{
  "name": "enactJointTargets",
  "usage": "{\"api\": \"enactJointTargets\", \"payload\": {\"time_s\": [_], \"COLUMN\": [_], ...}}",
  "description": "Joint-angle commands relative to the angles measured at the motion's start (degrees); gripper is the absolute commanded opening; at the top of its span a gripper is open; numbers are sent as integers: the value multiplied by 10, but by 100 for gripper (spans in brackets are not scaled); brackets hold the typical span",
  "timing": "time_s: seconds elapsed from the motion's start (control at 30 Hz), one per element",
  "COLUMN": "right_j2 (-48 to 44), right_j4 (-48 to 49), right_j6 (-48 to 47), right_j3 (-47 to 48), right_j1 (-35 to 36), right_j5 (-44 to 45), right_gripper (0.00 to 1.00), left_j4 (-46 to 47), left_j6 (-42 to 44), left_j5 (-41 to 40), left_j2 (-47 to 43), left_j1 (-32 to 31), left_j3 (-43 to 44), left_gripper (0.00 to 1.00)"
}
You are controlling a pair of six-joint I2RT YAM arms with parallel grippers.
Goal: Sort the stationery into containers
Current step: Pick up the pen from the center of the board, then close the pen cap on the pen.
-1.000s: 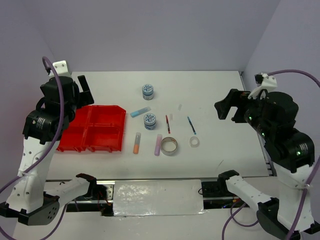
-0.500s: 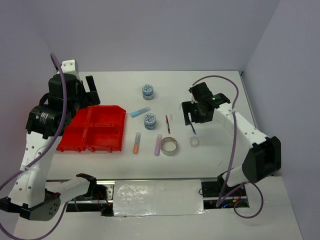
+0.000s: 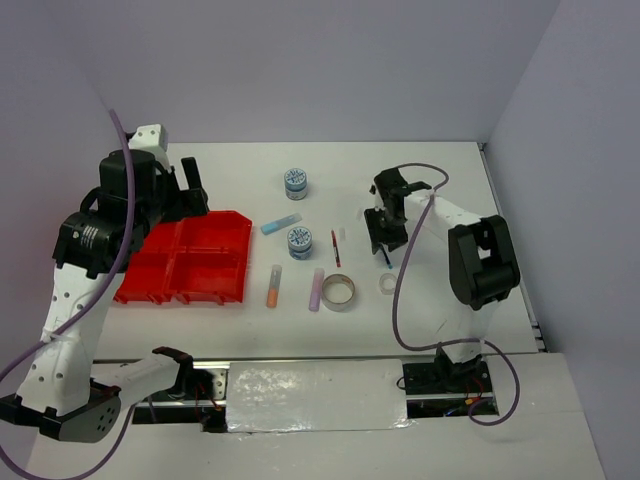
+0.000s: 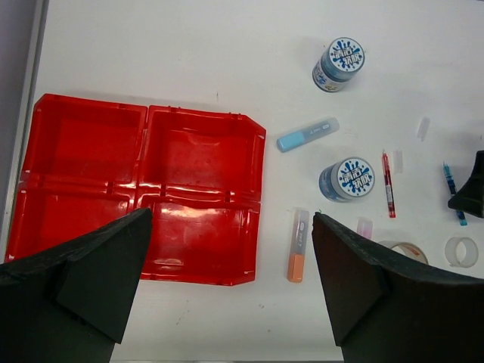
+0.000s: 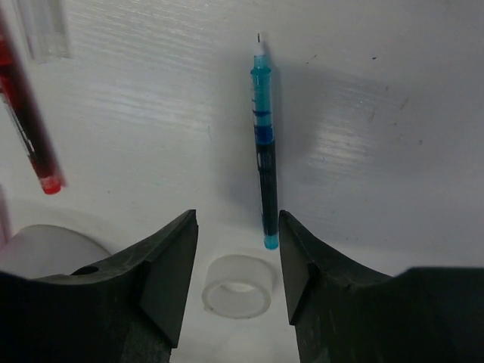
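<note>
The red tray (image 3: 185, 258) lies at the left with all four compartments bare; it also shows in the left wrist view (image 4: 144, 197). My left gripper (image 3: 190, 195) hangs open and empty high above the tray (image 4: 232, 219). My right gripper (image 3: 385, 238) is open and low over the teal pen (image 5: 263, 151), with its jaws on either side of the pen's near end (image 5: 234, 227). The clear tape ring (image 5: 238, 286) lies just below the jaws. The red pen (image 3: 336, 247), grey tape ring (image 3: 338, 291), lilac stick (image 3: 317, 289), orange stick (image 3: 273, 285), light-blue stick (image 3: 281, 224) and two tubs (image 3: 299, 238) (image 3: 295, 181) lie mid-table.
A small clear cap (image 5: 45, 30) lies beyond the red pen (image 5: 30, 128). The grey tape ring (image 5: 45, 246) sits close to the left of my right gripper. Walls stand behind and to the right of the table.
My right arm has swung in from the far right and come down over the teal pen. My left gripper has shifted a little to the right above the tray.
</note>
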Motion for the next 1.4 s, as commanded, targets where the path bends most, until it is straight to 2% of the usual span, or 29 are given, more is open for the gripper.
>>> {"api": "enactJointTargets", "payload": {"time_s": [0.0,0.23,0.43,0.53,0.6,0.7,0.77,0.8,0.83,0.9,0.93,0.97,1.1,1.27,1.3,1.37], "right_j2": [22,71,90,101,102,85,55,8,-21,-109,-138,-193,-310,-441,-458,-500], "right_j4": [26,22,29,10,6,14,36,46,56,68,62,57,17,-9,-20,-31], "right_j6": [-13,-15,-7,-11,-13,3,39,57,73,115,134,139,174,209,212,211], "right_j3": [27,32,27,40,43,37,31,18,10,-2,-2,1,10,-46,-54,-69], "right_j1": [0,-11,-10,-10,-11,-22,-47,-59,-75,-85,-91,-95,-98,-98,-98,-98], "right_j5": [-9,23,13,18,16,-26,-75,-85,-89,-56,-39,-7,38,-52,-65,-79], "right_gripper": [53,45,37,27,0,0,0,0,0,0,0,0,0,0,0,0], "left_j4": [10,19,22,19,17,30,42,49,51,49,44,43,65,150,154,162], "left_j6": [-5,-2,-3,-7,-19,-37,-48,-62,-69,-75,-76,-77,-84,-61,-53,-27], "left_j5": [15,31,35,36,40,84,141,152,152,133,127,129,139,202,207,202], "left_j2": [-7,-6,0,12,27,58,94,112,154,205,262,291,426,578,621,660], "left_j1": [0,0,0,0,0,0,-4,-9,-38,-77,-112,-126,-165,-187,-201,-214], "left_j3": [-1,-7,9,27,48,80,107,119,131,183,223,242,317,373,405,443], "left_gripper": [99,99,99,99,99,99,99,99,99,99,99,99,97,88,87,81]}}
